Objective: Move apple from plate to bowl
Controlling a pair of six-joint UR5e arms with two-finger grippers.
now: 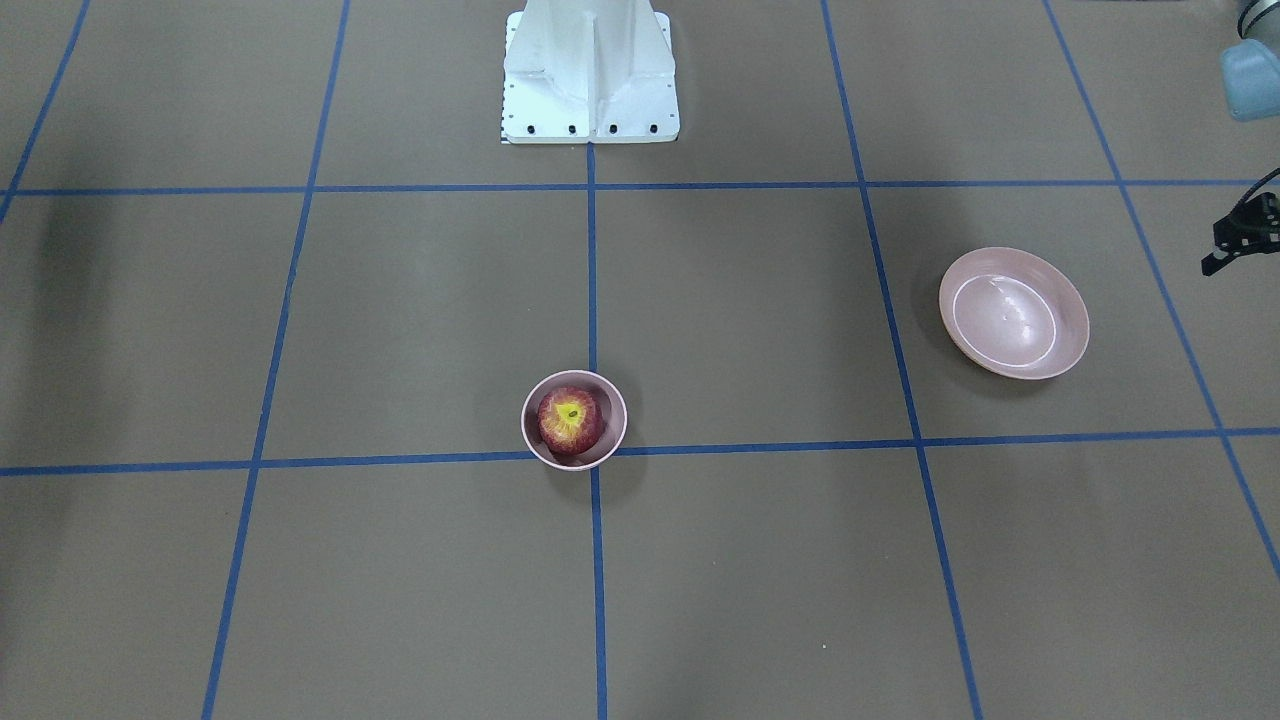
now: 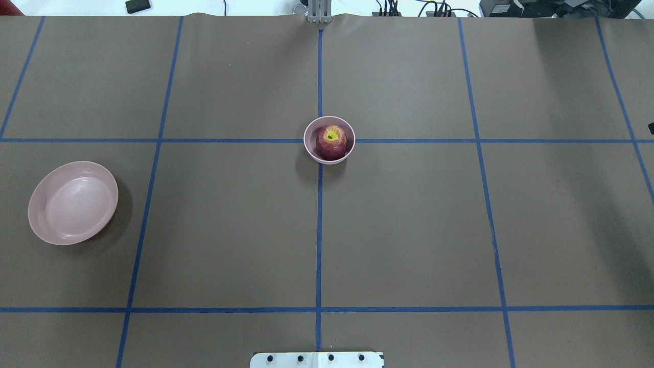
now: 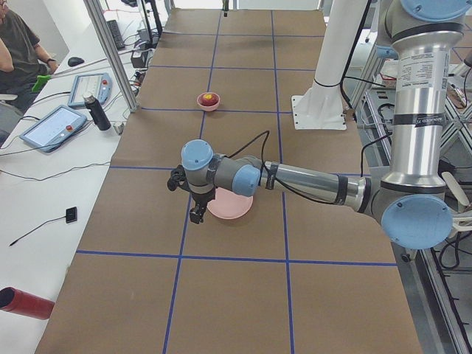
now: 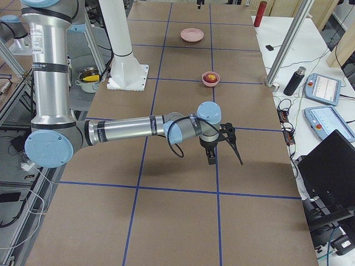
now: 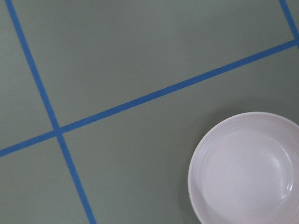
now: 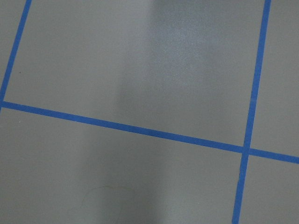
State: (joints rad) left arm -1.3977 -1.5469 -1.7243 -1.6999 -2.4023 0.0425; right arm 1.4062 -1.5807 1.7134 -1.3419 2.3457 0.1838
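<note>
The dark-red apple (image 1: 570, 420) with a yellow stem patch sits inside the small deep pink bowl (image 1: 612, 446) near the table's middle; both also show in the overhead view, apple (image 2: 331, 141) and bowl (image 2: 309, 149). The wide shallow pink plate (image 1: 1012, 315) lies bare on my left side and shows in the overhead view (image 2: 74, 203) and left wrist view (image 5: 247, 168). My left gripper (image 1: 1232, 250) hangs just beside the plate, cut off by the frame edge; I cannot tell its state. My right gripper (image 4: 226, 160) hovers over bare table far from the bowl; I cannot tell its state.
The white robot base (image 1: 590, 75) stands at the table's near edge. Blue tape lines grid the brown table. Off the far edge stand a metal post (image 3: 110, 51), a dark bottle (image 3: 96, 112) and tablets (image 3: 51, 127); an operator (image 3: 16, 48) sits there.
</note>
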